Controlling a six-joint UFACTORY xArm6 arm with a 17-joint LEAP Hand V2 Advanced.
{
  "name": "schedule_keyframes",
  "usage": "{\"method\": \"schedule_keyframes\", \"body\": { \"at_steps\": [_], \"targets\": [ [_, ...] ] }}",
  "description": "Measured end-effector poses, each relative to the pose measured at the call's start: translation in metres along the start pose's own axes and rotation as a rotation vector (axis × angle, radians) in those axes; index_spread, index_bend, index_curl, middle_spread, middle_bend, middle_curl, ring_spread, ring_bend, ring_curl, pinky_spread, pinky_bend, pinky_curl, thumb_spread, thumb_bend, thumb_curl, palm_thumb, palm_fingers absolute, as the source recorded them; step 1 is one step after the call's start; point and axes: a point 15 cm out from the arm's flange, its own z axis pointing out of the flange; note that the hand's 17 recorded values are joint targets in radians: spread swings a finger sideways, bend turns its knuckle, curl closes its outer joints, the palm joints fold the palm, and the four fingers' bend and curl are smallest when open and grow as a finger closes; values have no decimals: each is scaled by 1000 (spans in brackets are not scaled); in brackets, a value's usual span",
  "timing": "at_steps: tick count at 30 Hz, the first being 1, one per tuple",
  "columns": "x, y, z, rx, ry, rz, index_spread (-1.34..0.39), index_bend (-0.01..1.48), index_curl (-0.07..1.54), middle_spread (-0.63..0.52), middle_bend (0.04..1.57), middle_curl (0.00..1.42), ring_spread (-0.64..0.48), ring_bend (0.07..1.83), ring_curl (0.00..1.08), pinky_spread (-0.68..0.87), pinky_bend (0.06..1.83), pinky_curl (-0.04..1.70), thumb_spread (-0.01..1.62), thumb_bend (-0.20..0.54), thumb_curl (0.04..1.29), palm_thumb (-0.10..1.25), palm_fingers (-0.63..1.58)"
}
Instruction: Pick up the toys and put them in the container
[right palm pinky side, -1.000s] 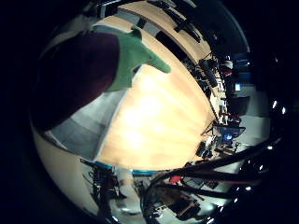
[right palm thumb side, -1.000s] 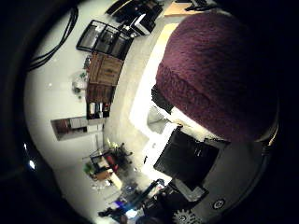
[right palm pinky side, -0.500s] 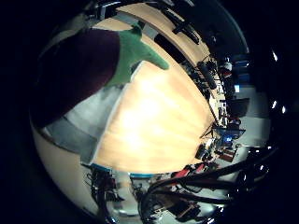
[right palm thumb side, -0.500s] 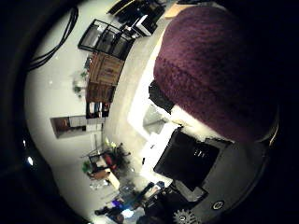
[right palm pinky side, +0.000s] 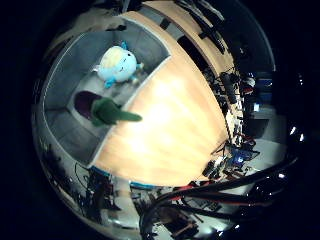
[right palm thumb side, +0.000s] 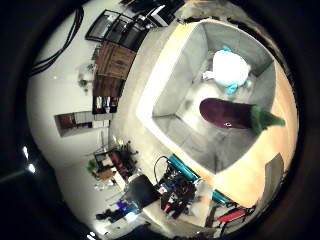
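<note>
Thumb-side palm view gives us a grey container (right palm thumb side: 172, 92) standing on the wooden table (right palm pinky side: 175, 135). Inside it we see a pale blue-and-white plush toy (right palm thumb side: 229, 70), and close beside it a purple eggplant toy (right palm thumb side: 227, 113) whose green stem points at the container's wall. We cannot tell how the hand's fingers stand.

Open-topped container (right palm thumb side: 172, 90), eggplant toy (right palm thumb side: 227, 113) and pale plush (right palm thumb side: 229, 69) crowding one end.
</note>
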Motion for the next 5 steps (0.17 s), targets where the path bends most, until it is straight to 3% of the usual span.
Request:
{"method": "schedule_keyframes", "body": {
  "at_steps": [5],
  "targets": [
    [-1,0,-2,3,5,-3,-500,342,421,-223,408,395,-138,551,311,273,619,412,910,-30,235,68,44]
  ]
}}
